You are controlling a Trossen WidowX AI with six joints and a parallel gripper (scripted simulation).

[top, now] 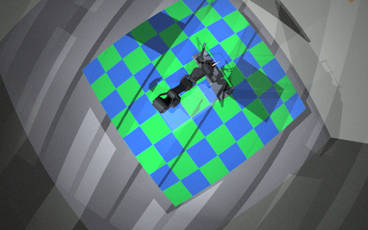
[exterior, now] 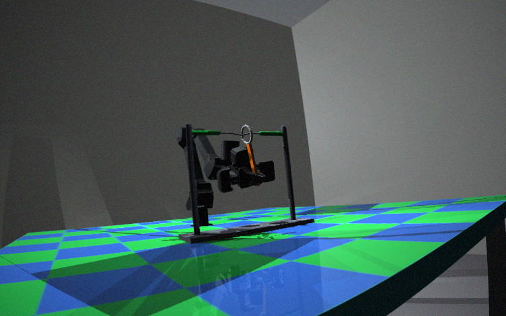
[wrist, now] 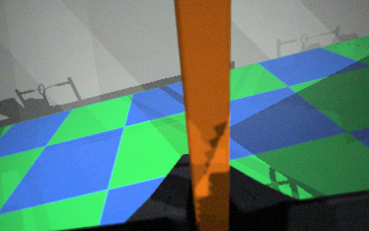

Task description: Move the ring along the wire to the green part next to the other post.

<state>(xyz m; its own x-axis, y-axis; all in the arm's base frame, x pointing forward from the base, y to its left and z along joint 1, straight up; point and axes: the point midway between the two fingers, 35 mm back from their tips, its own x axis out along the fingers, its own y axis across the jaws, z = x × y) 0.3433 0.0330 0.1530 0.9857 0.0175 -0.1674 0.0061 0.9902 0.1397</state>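
The pale ring (exterior: 241,134) is around the wire, over the thin grey part (exterior: 229,132) (top: 220,69), close to the green part (exterior: 270,133) (top: 209,51) on the exterior view's right. The wire crosses near the ring's middle; I cannot tell whether they touch. The other green part (exterior: 205,132) (top: 229,81) is farther away. The orange handle (exterior: 251,158) (wrist: 207,74) hangs below the ring, its lower end leaning right in the exterior view. My gripper (exterior: 257,175) (wrist: 195,162) is shut on the handle's lower part, below the wire. The fingers are partly hidden in the top view.
Two dark posts (exterior: 192,179) (exterior: 288,175) rise from a grey base (exterior: 246,231) and hold the wire's ends. The arm (top: 180,88) reaches over the base from one side. Shadows of the frame fall on the checkered table (top: 190,168) and the wall.
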